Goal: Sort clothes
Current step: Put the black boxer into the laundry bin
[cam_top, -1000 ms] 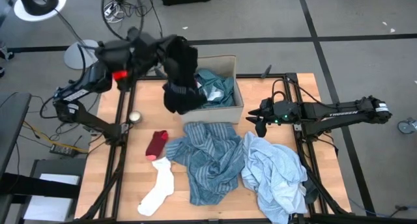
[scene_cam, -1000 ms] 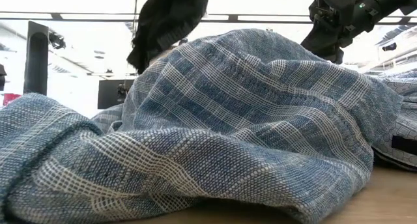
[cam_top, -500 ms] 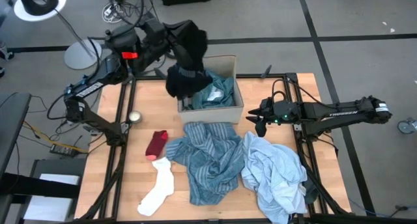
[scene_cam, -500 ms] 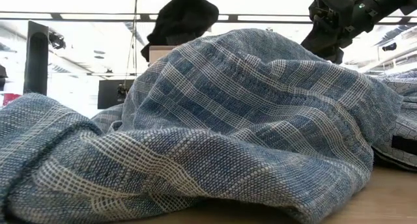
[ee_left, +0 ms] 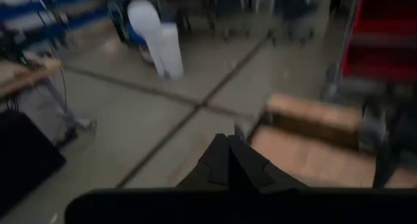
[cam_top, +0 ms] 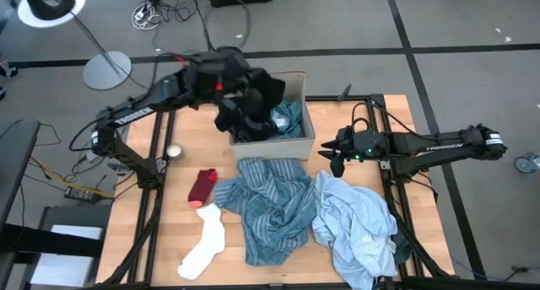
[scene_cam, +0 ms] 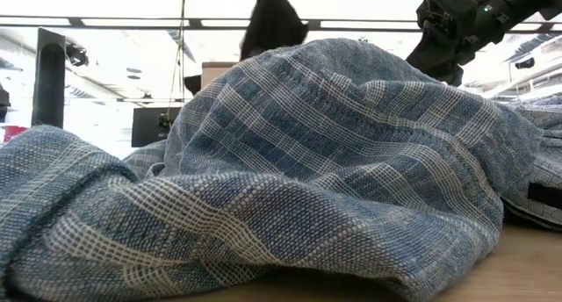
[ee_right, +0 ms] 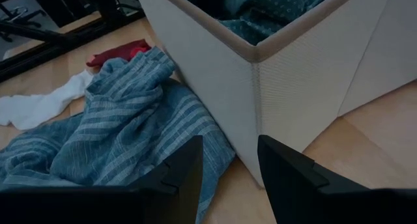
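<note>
The black piece (cam_top: 253, 104) hangs from my left gripper (cam_top: 242, 81) over the left part of the tan box (cam_top: 291, 143). That gripper is shut on it. A teal top (cam_top: 288, 115) lies inside the box. On the table in front of the box lie the blue striped shirt (cam_top: 270, 207), the pale blue shirt (cam_top: 356, 227), the red sock (cam_top: 202, 187) and the white sock (cam_top: 205, 241). My right gripper (cam_top: 335, 162) waits open to the right of the box, above the table, with nothing between its fingers (ee_right: 186, 168). My left gripper holds the black piece by its upper end (cam_top: 260, 88), coming from the table's left side and slanting slightly downward. The gripper's own body hides the place of contact. The piece hangs bunched below the fingers, with its lower end (cam_top: 238, 123) at the box's left wall.
A small round object (cam_top: 175, 152) lies near the table's left edge. Metal frame rails (cam_top: 156, 197) run along both sides of the table. In the low view the striped shirt (scene_cam: 334, 161) fills the foreground and hides most of the box (scene_cam: 215, 71).
My left gripper has moved toward the table's right edge and down, toward the box, staying shut. It has carried the black piece from beside the box's left wall to over the box. The piece now hangs lower.
</note>
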`<state>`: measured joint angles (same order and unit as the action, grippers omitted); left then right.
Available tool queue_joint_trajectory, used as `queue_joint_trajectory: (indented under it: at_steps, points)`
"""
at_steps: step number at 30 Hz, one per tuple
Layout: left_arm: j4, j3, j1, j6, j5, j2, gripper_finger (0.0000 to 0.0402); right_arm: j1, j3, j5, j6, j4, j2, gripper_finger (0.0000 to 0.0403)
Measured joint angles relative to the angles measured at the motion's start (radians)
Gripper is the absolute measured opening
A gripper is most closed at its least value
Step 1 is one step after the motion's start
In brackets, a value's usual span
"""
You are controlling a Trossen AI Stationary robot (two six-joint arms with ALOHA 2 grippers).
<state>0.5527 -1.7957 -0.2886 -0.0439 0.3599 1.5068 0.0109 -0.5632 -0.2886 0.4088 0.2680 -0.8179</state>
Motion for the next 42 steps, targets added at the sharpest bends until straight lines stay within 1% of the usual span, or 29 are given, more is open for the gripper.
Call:
queue_joint_trajectory:
  at_steps: [6, 11, 15, 19, 23, 25, 27, 31, 33, 42]
  points:
    - [-0.016, 0.156, 0.000, 0.057, -0.005, 0.033, 0.0000, 0.000, 0.000, 0.000, 0.000, -0.001, 0.000, 0.0148]
    - [-0.069, 0.286, 0.000, 0.105, -0.008, 0.075, 0.0000, 0.000, 0.000, 0.000, 0.005, -0.003, 0.000, 0.0148]
    - [-0.091, 0.360, -0.008, 0.137, -0.029, 0.129, 0.0016, 0.000, 0.000, 0.000, 0.005, 0.002, 0.000, 0.0148]
    - [-0.086, 0.377, -0.033, 0.217, -0.121, 0.203, 0.0054, 0.000, 0.000, 0.000, 0.006, -0.001, 0.000, 0.0148]
    - [-0.098, 0.364, -0.071, 0.324, -0.265, 0.276, 0.0099, 0.000, 0.000, 0.000, 0.006, 0.000, 0.000, 0.0148]
    - [-0.098, 0.354, -0.088, 0.366, -0.328, 0.304, 0.0116, 0.000, 0.000, 0.000, 0.006, -0.003, 0.000, 0.0148]
    - [-0.098, 0.346, -0.103, 0.396, -0.370, 0.318, 0.0126, 0.000, 0.000, 0.000, 0.007, 0.002, 0.000, 0.0148]
    - [-0.116, 0.345, -0.125, 0.412, -0.381, 0.317, 0.0132, 0.000, 0.000, 0.000, 0.007, 0.001, 0.000, 0.0148]
    - [-0.112, 0.348, -0.132, 0.412, -0.384, 0.297, 0.0132, 0.000, 0.000, 0.000, 0.006, 0.002, 0.000, 0.0148]
    - [-0.119, 0.346, -0.151, 0.410, -0.388, 0.122, 0.0133, 0.000, 0.000, 0.001, 0.007, 0.009, 0.000, 0.0148]
